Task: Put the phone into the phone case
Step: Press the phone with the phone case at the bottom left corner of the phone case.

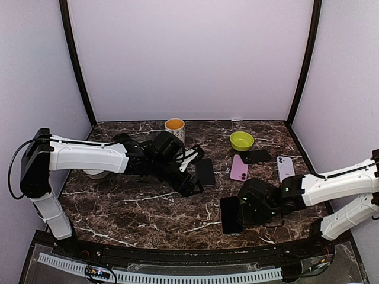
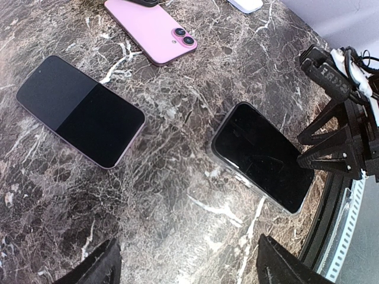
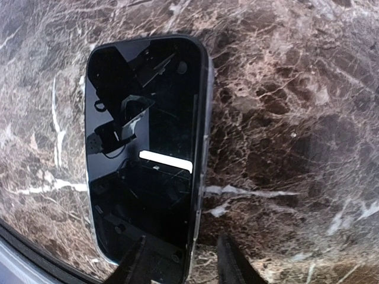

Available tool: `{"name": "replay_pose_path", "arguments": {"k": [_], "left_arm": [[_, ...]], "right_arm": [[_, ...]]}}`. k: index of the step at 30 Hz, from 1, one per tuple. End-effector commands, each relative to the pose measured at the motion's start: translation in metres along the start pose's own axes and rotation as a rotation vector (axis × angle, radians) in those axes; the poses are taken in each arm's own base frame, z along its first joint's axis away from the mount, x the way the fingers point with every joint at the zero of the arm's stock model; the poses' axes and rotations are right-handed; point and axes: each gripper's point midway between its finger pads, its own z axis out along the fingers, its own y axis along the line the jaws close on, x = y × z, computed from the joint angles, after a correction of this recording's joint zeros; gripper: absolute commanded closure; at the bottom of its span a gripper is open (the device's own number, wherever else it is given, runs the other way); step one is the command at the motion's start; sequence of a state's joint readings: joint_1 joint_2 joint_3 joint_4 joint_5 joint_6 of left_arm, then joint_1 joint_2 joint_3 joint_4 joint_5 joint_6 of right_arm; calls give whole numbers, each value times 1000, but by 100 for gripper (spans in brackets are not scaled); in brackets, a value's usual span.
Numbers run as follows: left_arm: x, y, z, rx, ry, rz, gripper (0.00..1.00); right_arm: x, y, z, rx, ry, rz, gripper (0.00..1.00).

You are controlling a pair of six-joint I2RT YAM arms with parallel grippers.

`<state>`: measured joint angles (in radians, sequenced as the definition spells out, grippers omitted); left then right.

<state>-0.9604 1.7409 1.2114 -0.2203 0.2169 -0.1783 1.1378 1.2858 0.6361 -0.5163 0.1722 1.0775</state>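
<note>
From above, the phone lies flat near the front edge of the bench, so a shallow pinch by the right tool could slip or push it off. Left wrist: the left tool gapes wide over the bench, holding nothing. Right wrist: 2 narrowed fingers straddle the phone's long edge; whether they clamp it, I cannot tell.

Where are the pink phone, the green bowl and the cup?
pink phone (image 1: 238, 168), top view, middle of its back
green bowl (image 1: 241, 146), top view, front wall
cup (image 1: 177, 135), top view, front wall
</note>
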Motion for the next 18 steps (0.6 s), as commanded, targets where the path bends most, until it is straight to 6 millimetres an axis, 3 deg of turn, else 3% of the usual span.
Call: {"name": "replay_pose_path", "arguments": {"k": [1, 5, 18], "left_arm": [[-8, -4, -6, 7, -9, 14, 19], [-8, -3, -6, 5, -9, 13, 19], [-8, -3, -5, 1, -7, 19, 19]], "right_arm": [[4, 10, 9, -68, 20, 13, 71], [11, 5, 16, -46, 49, -1, 80], [42, -11, 31, 110, 162, -52, 88]]}}
